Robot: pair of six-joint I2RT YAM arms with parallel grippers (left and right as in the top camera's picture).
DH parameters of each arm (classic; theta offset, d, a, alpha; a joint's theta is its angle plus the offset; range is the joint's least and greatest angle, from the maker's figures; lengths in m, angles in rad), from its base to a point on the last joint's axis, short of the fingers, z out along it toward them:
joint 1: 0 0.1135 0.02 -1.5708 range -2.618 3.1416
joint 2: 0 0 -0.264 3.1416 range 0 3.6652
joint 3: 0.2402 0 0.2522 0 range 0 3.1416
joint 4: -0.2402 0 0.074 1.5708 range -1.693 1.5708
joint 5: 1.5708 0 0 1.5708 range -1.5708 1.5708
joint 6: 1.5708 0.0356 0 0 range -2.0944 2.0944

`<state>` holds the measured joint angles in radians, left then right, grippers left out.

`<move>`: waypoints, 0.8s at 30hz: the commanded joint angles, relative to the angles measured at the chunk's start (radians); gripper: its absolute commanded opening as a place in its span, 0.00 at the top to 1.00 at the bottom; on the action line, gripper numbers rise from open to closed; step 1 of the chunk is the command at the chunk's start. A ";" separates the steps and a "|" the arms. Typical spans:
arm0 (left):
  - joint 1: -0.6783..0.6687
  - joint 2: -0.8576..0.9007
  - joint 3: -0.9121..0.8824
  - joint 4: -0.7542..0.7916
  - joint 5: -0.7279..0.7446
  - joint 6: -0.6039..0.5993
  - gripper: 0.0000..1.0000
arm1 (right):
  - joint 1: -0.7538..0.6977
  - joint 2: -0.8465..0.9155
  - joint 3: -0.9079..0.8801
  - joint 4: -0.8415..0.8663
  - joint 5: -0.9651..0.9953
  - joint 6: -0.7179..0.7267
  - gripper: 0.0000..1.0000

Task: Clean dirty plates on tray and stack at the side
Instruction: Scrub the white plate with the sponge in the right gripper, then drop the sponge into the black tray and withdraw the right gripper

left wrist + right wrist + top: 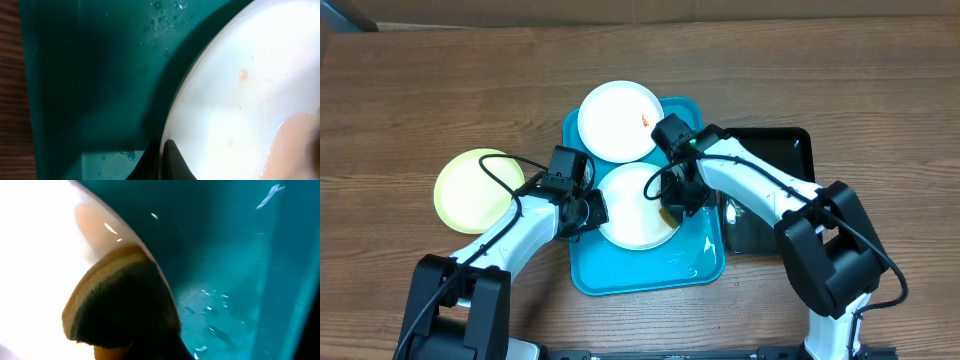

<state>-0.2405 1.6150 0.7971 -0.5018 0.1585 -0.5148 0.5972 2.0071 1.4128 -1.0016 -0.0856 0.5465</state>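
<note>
- From overhead, the tray (698, 262) lies mid-tabletop (410, 90), with a black tray (775, 150) just beside it on the right.
- The top plate (615, 120) sits over the tray's far rim and carries a small orange smear near its right edge.
- The middle plate (635, 205) lies inside the tray, between my two hands.
- The yellow plate (475, 190) rests on the tabletop to the left, apart from the tray.
- My left hand (588, 212) is at the middle plate's left rim. My right hand (678, 198) is at its right rim, pressing a sponge (670, 213) onto it.
- At my left wrist, the middle plate (240, 100) fills the right side over the wet tray (75, 75).
- The plate's rim runs down between my dark fingers (172, 160), so this hand is pinched narrow on that rim. An orange speck shows on the plate's face.
- At my right wrist, the sponge (120, 305), yellow-edged with a dark face, sits close before the camera, held in this hand.
- The sponge lies over the edge of the middle plate (30, 255), with the tray (240, 280) beaded with water beside it.
</note>
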 commanded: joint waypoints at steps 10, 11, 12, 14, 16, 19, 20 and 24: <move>0.025 0.034 0.039 -0.117 -0.152 0.046 0.96 | -0.184 -0.188 0.029 -0.124 0.166 -0.031 0.96; 0.024 0.034 0.055 -0.129 -0.145 0.061 0.96 | -0.207 -0.201 0.029 -0.132 0.152 -0.045 0.96; 0.023 0.034 0.074 -0.143 -0.131 0.081 0.96 | -0.229 -0.212 0.029 -0.139 0.126 -0.072 0.96; 0.023 0.034 0.112 -0.179 -0.115 0.101 0.96 | -0.274 -0.219 0.029 -0.156 0.078 -0.106 0.96; 0.023 0.034 0.150 -0.212 -0.115 0.113 0.96 | -0.315 -0.217 0.020 -0.171 0.073 -0.106 0.95; 0.023 0.034 0.199 -0.247 -0.114 0.135 0.96 | -0.362 -0.216 -0.030 -0.144 0.072 -0.106 0.94; 0.023 0.034 0.216 -0.259 -0.115 0.138 0.96 | -0.371 -0.216 -0.051 -0.128 0.072 -0.106 0.92; 0.023 0.034 0.271 -0.298 -0.130 0.149 0.96 | -0.390 -0.216 -0.157 -0.048 0.073 -0.106 0.53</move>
<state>-0.2264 1.6386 1.0107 -0.7795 0.0631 -0.4053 0.2111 1.8130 1.3319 -1.0775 0.0013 0.4496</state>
